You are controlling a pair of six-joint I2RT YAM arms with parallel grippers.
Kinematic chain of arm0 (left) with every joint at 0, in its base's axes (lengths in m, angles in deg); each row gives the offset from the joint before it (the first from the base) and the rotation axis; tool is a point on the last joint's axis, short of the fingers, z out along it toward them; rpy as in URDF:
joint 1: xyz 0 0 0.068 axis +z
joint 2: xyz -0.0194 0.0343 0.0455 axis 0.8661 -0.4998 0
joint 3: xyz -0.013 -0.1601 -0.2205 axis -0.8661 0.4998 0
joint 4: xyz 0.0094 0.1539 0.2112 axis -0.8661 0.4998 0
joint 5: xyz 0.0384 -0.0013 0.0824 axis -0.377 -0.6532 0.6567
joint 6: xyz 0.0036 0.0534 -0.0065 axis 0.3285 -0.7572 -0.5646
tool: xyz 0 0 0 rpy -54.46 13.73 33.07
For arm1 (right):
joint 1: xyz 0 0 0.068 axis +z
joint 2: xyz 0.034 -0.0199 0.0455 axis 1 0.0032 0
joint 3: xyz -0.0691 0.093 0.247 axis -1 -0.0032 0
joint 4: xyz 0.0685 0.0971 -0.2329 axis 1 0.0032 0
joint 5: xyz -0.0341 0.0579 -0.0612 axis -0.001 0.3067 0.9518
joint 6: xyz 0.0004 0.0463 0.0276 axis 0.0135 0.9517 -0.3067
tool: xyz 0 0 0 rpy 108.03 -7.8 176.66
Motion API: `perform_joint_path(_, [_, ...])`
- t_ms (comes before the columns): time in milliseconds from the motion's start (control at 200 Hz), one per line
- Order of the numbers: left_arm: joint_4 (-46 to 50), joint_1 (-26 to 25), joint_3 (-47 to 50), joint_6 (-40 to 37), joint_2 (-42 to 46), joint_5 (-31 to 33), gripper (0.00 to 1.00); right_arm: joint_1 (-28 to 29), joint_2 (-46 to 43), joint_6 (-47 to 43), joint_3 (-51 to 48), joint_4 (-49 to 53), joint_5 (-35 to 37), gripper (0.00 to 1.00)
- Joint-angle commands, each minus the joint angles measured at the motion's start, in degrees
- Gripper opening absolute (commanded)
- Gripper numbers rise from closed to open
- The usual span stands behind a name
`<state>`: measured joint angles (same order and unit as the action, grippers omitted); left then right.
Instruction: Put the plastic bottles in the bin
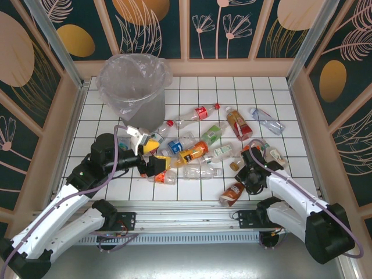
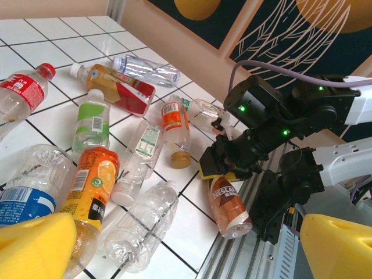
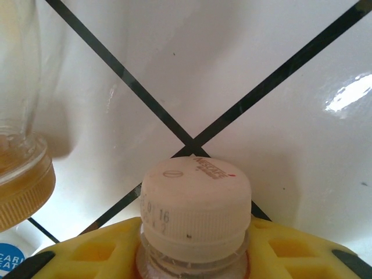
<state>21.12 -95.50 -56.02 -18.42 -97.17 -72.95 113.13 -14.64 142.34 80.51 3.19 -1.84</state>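
Well, the right gripper (image 3: 195, 256) is clamped on the brown bottle's (image 2: 228, 204) neck, low centre in its wrist view. Held so thinly, it may swing loose before reaching the bin (image 1: 148, 113), upper left. The left gripper (image 1: 150, 152) gapes, empty.

Plastic bottles (image 1: 193, 154) lie scattered, mostly on their sides.
The grey, bag-lined bin (image 1: 156, 113) stands upright at their ten o'clock.

white arms (image 1: 52, 212), black joints (image 1: 104, 154), purple cables (image 2: 279, 65), yellow jaws
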Motion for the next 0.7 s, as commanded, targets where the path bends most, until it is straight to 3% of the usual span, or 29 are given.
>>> perform_joint_path(0, [-0.6, -0.3, -1.6, -0.6, 0.2, -0.1, 0.99, -0.4, -1.2, 0.5, -0.5, -6.7, 8.5, 0.40])
perform_joint_path(405, [-3.2, -0.3, -3.8, -1.2, -1.1, 0.9, 0.99, -0.3, -10.0, -7.3, 6.9, -5.4, 20.0, 0.35])
perform_joint_path(691, [-4.7, -0.2, -3.3, -3.3, 0.1, 15.0, 0.99, 0.1, -9.0, -21.8, 16.5, -12.4, 23.4, 0.35])
